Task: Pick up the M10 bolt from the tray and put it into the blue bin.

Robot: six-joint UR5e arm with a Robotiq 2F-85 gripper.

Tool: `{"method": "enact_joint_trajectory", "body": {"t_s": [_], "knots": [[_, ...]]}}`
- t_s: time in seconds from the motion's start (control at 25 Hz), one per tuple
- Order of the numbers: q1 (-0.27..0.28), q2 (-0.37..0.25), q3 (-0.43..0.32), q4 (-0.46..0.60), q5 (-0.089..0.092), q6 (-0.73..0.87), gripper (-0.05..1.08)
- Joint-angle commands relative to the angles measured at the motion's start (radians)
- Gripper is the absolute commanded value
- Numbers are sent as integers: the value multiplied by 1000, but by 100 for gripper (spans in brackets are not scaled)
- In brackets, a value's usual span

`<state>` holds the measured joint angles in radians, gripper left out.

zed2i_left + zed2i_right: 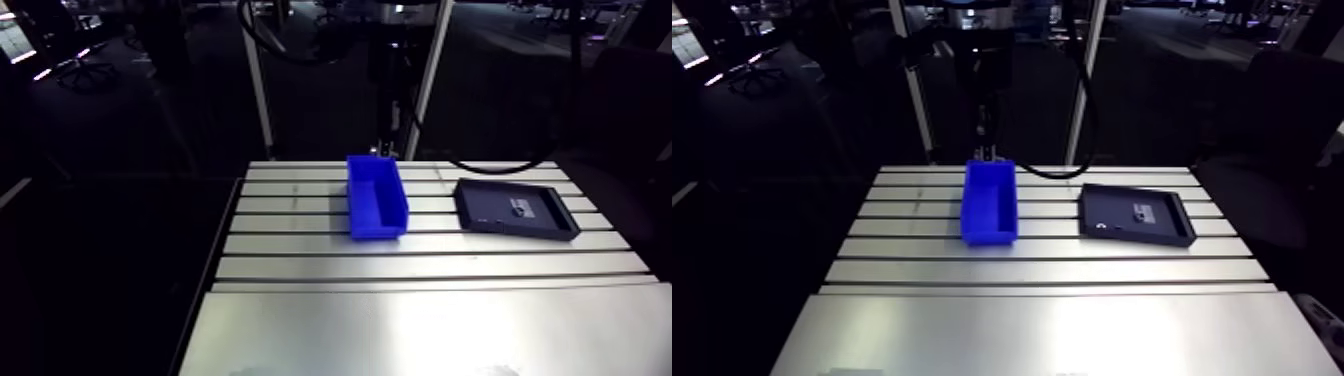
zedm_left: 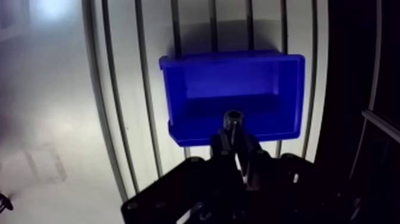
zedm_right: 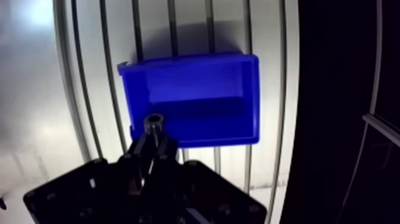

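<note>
In the arm view we see the blue bin [image 1: 376,197] at centre frame and the black tray [image 1: 480,205] to its right. In the wrist view our gripper [image 2: 235,143] clamps the bolt [image 2: 233,119] by its shank, over the bin. We judge the bolt rigid, dense and slick, so it is best gripped on the shank.

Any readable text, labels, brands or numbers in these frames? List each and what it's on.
No readable text in any view.
blue bin: plain walls, no label visible.
tray: small pale specks inside, too blurred to say if any is print.
bolt held in the gripper: no marking legible.
table: no text.
</note>
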<state>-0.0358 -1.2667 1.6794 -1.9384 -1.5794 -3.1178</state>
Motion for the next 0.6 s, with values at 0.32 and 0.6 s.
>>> {"method": "enact_joint_trajectory", "body": {"t_s": [0.32,0.6], "knots": [[19,106,3,-83,-6,32,100],[19,129,6,-109,-18,33,100]]}}
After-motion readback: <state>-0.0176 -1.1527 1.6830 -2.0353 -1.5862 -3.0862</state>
